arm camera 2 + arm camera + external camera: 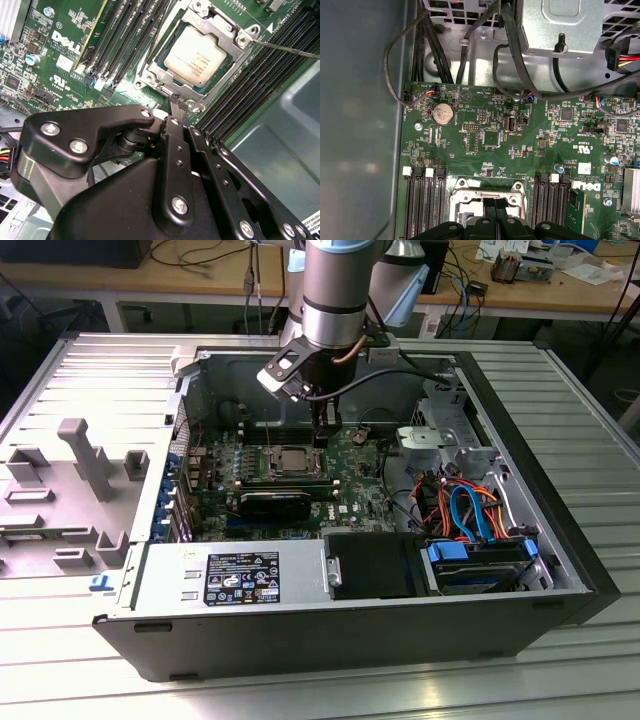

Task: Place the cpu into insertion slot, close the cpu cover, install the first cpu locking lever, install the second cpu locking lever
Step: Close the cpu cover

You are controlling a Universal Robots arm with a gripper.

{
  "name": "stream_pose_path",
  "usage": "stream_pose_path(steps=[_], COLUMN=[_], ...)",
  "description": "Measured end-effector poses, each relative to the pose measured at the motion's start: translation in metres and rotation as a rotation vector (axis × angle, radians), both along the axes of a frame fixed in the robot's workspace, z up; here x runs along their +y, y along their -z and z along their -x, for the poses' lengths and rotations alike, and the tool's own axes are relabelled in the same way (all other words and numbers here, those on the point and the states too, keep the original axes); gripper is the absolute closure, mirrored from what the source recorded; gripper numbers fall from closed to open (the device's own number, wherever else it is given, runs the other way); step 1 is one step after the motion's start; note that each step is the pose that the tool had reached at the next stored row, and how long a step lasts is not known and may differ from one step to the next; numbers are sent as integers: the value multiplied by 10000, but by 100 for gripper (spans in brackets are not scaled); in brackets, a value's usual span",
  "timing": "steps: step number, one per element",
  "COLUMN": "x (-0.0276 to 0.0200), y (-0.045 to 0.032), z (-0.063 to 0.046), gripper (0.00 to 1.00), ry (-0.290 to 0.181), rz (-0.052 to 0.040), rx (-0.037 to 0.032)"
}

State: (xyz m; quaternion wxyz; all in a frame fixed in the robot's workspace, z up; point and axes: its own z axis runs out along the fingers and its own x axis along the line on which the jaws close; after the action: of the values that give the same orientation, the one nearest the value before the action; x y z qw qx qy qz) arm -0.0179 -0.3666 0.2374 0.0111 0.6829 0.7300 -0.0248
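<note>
The cpu [197, 52] lies flat in the insertion slot [150, 77] on the green board, its silvery top showing through the window of the cpu cover [207, 20], which is down over it. A thin metal locking lever [285, 49] stands up from one corner of the socket. My gripper [176, 99] is shut, fingers pressed together with nothing seen between them, its tip right at the socket's rim. In the exterior view the gripper [322, 435] hangs just behind the cpu [293, 459]. The first wrist view has the gripper [495, 204] over the socket frame [470, 192].
Long black memory slots [127, 35] flank the socket on both sides. A black graphics card [270, 502] lies in front of it, with a power supply [230, 575], drive cage [440, 435] and coloured cables [470, 510] in the open case. Grey fixtures [90, 455] stand outside the case at the exterior view's left.
</note>
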Motion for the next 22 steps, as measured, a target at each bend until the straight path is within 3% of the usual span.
stream_pose_path(steps=[16, 18, 22], x=[-2, -2, -6], y=[12, 19, 40], z=[9, 83, 368], gripper=[89, 89, 89], ry=[-1, 0, 0], rz=[1, -2, 0], rx=[0, -1, 0])
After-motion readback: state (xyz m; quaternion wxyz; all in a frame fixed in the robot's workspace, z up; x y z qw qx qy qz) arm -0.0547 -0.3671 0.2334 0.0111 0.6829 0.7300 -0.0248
